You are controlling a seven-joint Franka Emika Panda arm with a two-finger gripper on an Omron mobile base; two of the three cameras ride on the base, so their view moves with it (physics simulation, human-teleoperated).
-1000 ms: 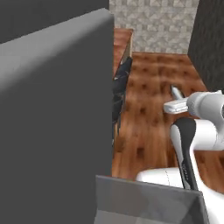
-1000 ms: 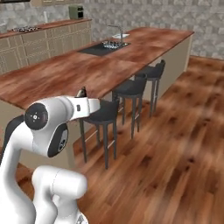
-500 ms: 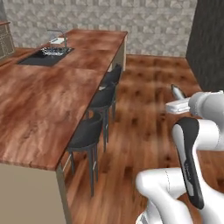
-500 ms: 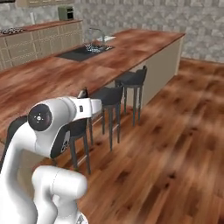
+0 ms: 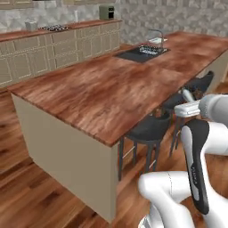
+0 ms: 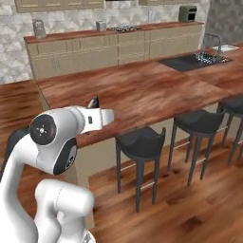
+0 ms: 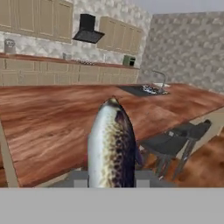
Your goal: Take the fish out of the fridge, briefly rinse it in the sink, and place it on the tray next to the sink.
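My gripper (image 7: 111,180) is shut on the fish (image 7: 111,144), a speckled grey body that stands up between the two fingers in the hand view. The fish's dark tip (image 6: 93,101) pokes out beyond the white hand in the right base view, and shows as a pale tip (image 5: 188,95) in the left base view. The black sink (image 5: 141,54) (image 6: 194,62) lies far off, set into the long wooden island, with a thin grey faucet (image 5: 158,34). A pale flat tray (image 6: 228,47) sits just past the sink. The fridge is out of view.
The wooden island counter (image 5: 102,93) stretches between me and the sink. Dark bar stools (image 6: 140,142) (image 5: 149,129) line its near side. Beige cabinets (image 6: 118,50) with a cooktop run along the back wall. Wood floor (image 6: 190,204) lies open to the right of the stools.
The whole picture has swung: the grey fridge that filled the left base view is gone and the island with the sink has come into view. The fish stays in my grip.
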